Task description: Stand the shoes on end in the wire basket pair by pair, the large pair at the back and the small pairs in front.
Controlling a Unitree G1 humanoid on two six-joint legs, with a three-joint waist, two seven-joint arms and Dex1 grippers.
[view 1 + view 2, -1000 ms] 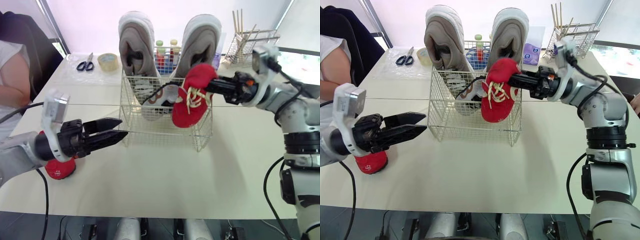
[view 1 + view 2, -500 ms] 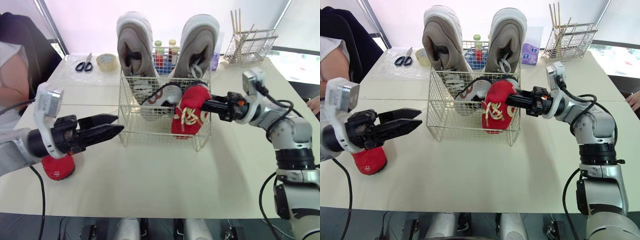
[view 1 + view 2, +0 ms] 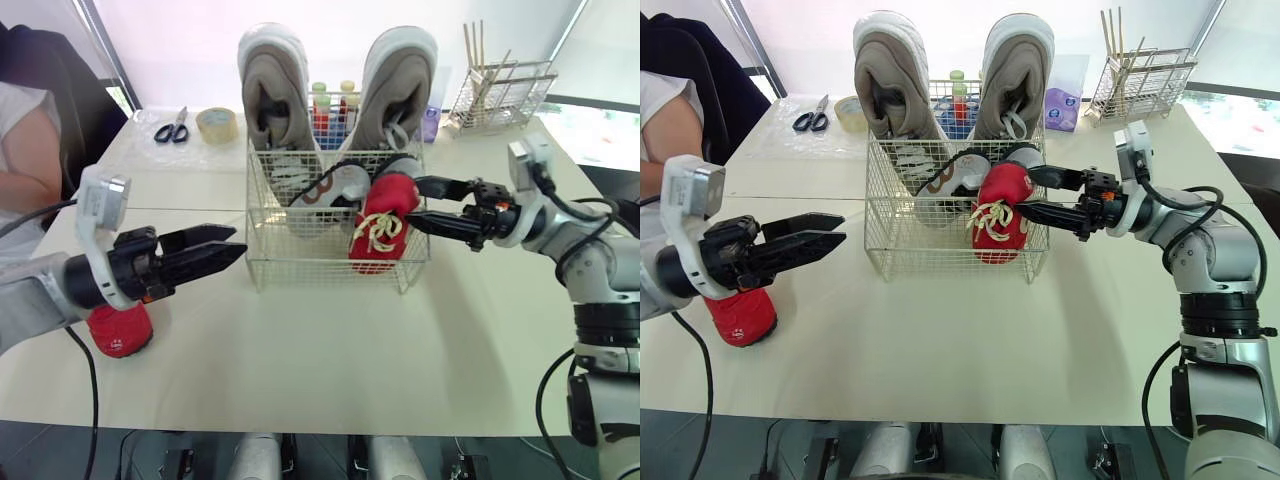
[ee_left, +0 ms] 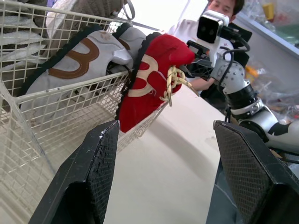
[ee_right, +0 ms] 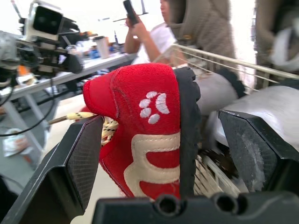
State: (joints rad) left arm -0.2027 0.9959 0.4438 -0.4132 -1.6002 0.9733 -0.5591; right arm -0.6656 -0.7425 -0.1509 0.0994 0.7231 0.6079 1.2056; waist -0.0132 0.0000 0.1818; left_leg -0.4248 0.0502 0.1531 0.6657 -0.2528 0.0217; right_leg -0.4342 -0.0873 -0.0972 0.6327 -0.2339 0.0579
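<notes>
The wire basket [image 3: 300, 262] stands mid-table. Two large grey shoes [image 3: 275, 90] [image 3: 400, 80] stand on end at its back. In front of them leans a small white shoe [image 3: 325, 195] with brown trim. A small red shoe [image 3: 385, 225] stands on end in the front right corner. My right gripper [image 3: 415, 198] is open just right of it, one finger on each side of its upper end, holding nothing. My left gripper [image 3: 238, 241] is open left of the basket, pointing at it. Under that arm a second red shoe [image 3: 118, 330] lies on the table.
Scissors [image 3: 173, 125] and a tape roll [image 3: 217, 123] lie at the back left. Bottles [image 3: 330, 105] stand behind the basket, and a wire rack with sticks [image 3: 500, 95] sits back right. A person [image 3: 25, 150] sits at the table's left edge.
My right gripper lowered the red shoe into the basket's front right corner, then opened and let it go. The left gripper has hardly moved.
</notes>
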